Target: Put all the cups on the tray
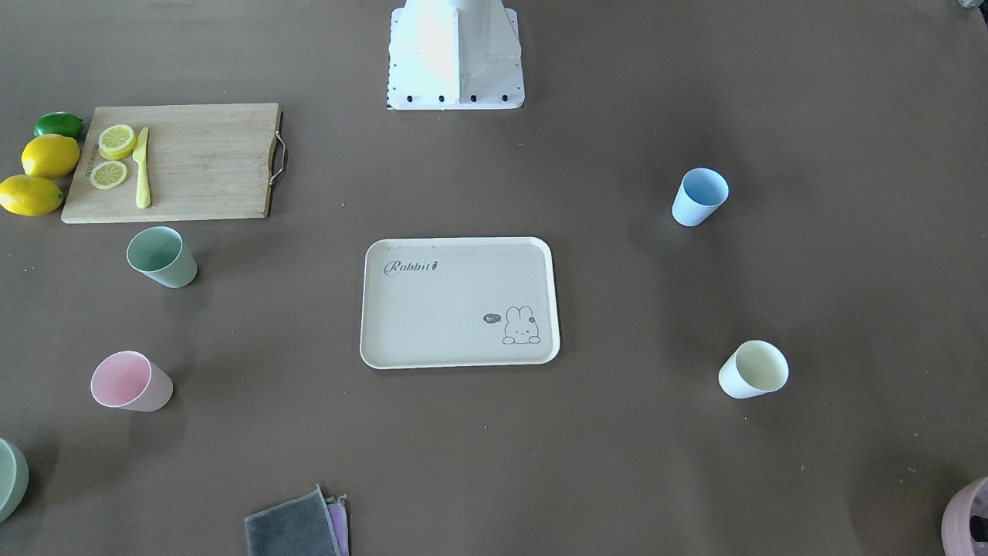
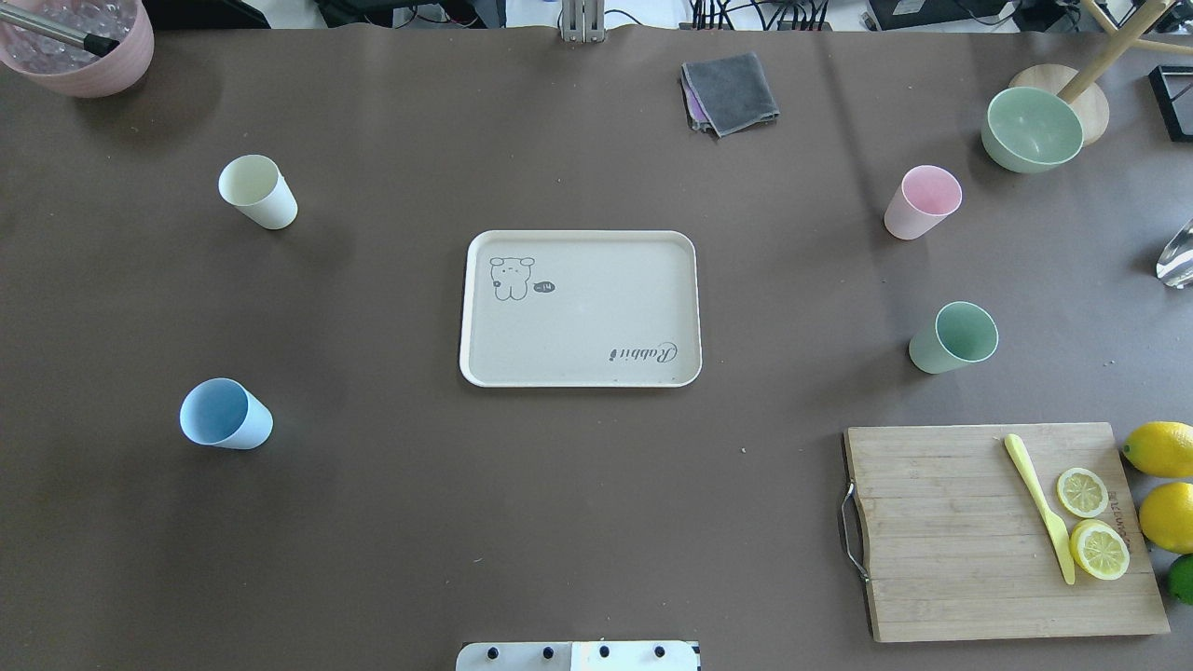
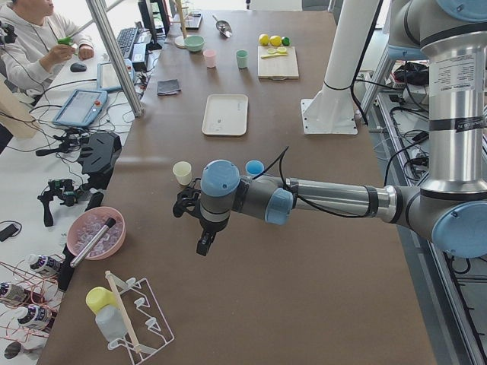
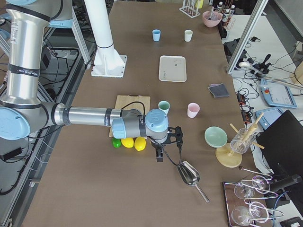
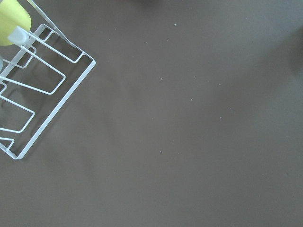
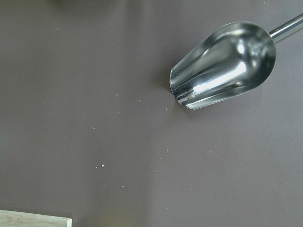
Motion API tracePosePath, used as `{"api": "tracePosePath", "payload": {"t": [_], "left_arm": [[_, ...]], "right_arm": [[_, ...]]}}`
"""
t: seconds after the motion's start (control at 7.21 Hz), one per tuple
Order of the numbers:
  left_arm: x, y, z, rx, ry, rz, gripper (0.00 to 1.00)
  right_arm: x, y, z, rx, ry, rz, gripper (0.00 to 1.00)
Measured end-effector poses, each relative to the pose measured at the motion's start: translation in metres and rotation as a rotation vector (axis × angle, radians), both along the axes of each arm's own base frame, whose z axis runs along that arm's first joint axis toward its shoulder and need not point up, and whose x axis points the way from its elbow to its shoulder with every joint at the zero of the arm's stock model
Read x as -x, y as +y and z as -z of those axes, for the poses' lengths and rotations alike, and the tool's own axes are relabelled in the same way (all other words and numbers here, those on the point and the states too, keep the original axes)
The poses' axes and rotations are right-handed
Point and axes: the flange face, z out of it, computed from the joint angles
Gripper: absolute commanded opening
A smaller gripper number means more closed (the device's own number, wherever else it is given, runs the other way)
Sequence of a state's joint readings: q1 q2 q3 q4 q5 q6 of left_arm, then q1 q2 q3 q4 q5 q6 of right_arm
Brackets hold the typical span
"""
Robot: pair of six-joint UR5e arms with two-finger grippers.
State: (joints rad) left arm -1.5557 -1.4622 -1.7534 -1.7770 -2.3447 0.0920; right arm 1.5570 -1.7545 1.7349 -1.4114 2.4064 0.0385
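Observation:
The beige "Rabbit" tray [image 2: 596, 308] lies empty at the table's middle, and also shows in the front view [image 1: 455, 309]. Around it stand a cream cup [image 2: 258, 192], a blue cup [image 2: 225, 415], a pink cup [image 2: 922, 202] and a green cup [image 2: 953, 337], all upright on the table. My left gripper [image 3: 202, 242] hangs over bare table past the cream cup, far from the tray. My right gripper [image 4: 160, 155] hangs near the lemons, past the green cup. Both show only in the side views, so I cannot tell whether they are open or shut.
A wooden cutting board [image 2: 941, 540] carries lemon slices and a yellow knife [image 2: 1039, 508], with whole lemons [image 2: 1160, 449] beside it. There are also a green bowl [image 2: 1032, 129], folded cloths [image 2: 730, 91], a pink bowl [image 2: 79, 47], a metal scoop [image 6: 222, 64] and a wire rack [image 5: 33, 90].

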Motion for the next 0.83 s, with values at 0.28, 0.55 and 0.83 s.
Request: {"api": "tracePosePath", "payload": {"t": [0.28,0.55,0.83], "left_arm": [[0.003,0.002,-0.002,0.001,-0.001,0.004,0.98],[0.003,0.005,-0.006,0.012,0.001,0.008,0.98],[0.002,0.012,-0.006,0.008,0.016,0.0,0.98]], "right_arm": [[0.0,-0.001,0.001,-0.008,0.001,0.0,1.0],[0.0,-0.001,0.002,-0.036,0.004,-0.002,1.0],[0.0,-0.001,0.003,-0.051,0.005,-0.002,1.0]]}}
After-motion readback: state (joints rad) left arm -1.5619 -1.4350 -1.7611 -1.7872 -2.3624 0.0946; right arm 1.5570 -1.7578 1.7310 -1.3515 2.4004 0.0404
